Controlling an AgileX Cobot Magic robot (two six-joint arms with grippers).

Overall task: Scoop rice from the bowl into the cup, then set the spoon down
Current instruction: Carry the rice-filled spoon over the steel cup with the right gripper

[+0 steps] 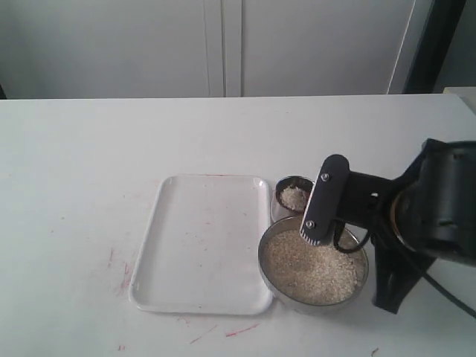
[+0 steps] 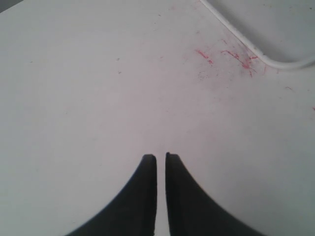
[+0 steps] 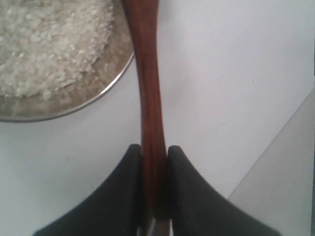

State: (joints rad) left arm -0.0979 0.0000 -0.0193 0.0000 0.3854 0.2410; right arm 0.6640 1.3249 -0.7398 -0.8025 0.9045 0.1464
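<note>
- The rice (image 1: 312, 269) mostly sits in the wide steel bowl (image 1: 277, 291), filling it in a flat, even layer. A smaller heap of grains is in the little steel cup (image 1: 281, 186).
- The bowl is near the front of the white table (image 1: 74, 186), right beside the near right corner of a white plastic tray (image 1: 201, 245).
- The cup stands upright just behind the bowl, tucked against the tray's right edge. I can't tell whether cup and bowl actually touch.
- The wooden spoon (image 3: 149, 98) is in the right gripper (image 3: 155, 152). Both black fingers are clamped on the slim handle, one on each side.
- In the right wrist view the handle runs out from the fingers and crosses the bowl's rim. The scoop end is out of frame, so I can't say what's in it.
- In the exterior view that gripper hangs over the far edge of the bowl and hides the spoon.
- The left gripper (image 2: 161, 158) is over bare table with nothing in it, its fingers drawn together with just a sliver between them.
- There are red scribbly marks (image 2: 226, 59) on the table near the tray's corner.
</note>
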